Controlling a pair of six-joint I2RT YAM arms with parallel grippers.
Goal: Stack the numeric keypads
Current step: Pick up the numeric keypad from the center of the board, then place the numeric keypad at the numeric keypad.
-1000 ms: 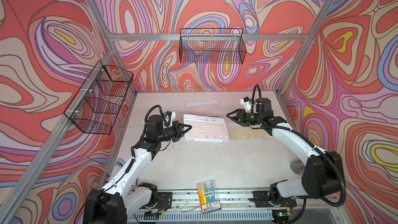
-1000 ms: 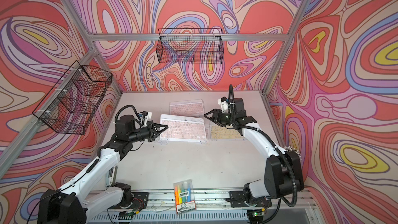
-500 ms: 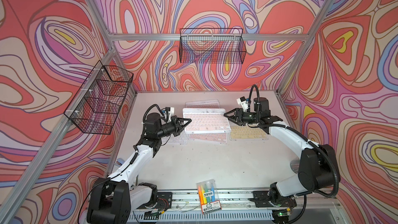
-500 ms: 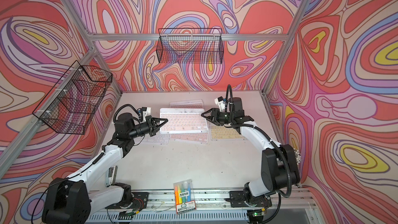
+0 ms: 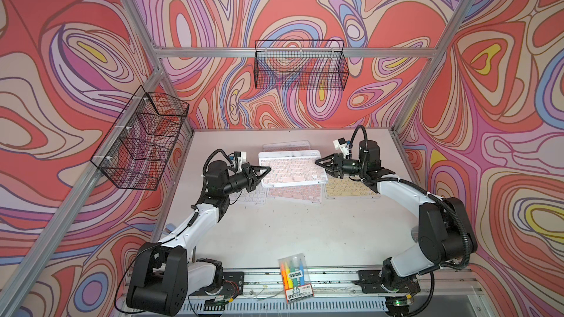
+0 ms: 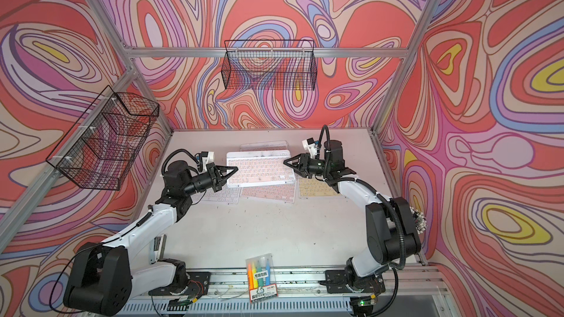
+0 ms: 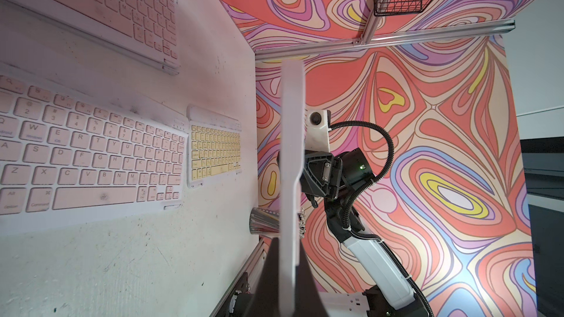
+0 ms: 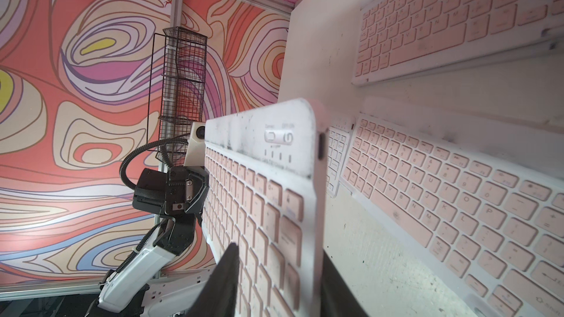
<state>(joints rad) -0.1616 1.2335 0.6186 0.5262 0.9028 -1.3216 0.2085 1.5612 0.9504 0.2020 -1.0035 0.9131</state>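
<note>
Held pink keypad [image 5: 291,167]: off the tabletop [image 5: 290,233], keys up, long side running 9 to 3 o'clock, over the 12 o'clock half of the surface. It hangs above the keypads lying there and touches none of them.

Left claw [image 5: 265,172]: at the keypad's 9 o'clock short edge, pressed together on it and pinching that edge. In the left wrist view the board runs edge-on [image 7: 291,147] out from between the black fingers [image 7: 271,275].

Right claw [image 5: 319,161]: at the 3 o'clock short edge. In the right wrist view one finger [image 8: 225,272] lies over the key face and the other behind the back, with the board's end between them. I cannot tell whether they press on it or only flank it.

On the tabletop, taken from the held keypad:
- second pink keypad [image 5: 297,193] at 6 o'clock, flat, partly under it
- white keypad [image 5: 248,195] at 7 o'clock, its near end hidden by the left arm
- yellow keypad [image 5: 348,189] at 4 o'clock, just beside the second pink one
- rear pink keypad [image 5: 287,147] at 12 o'clock, mostly hidden behind the held one

Marker pack [image 5: 294,274]: at 6 o'clock, at the front edge and well apart from the keypads.

Wire baskets: one on the back wall [image 5: 300,67] and one on the 9 o'clock wall [image 5: 140,141].
</note>
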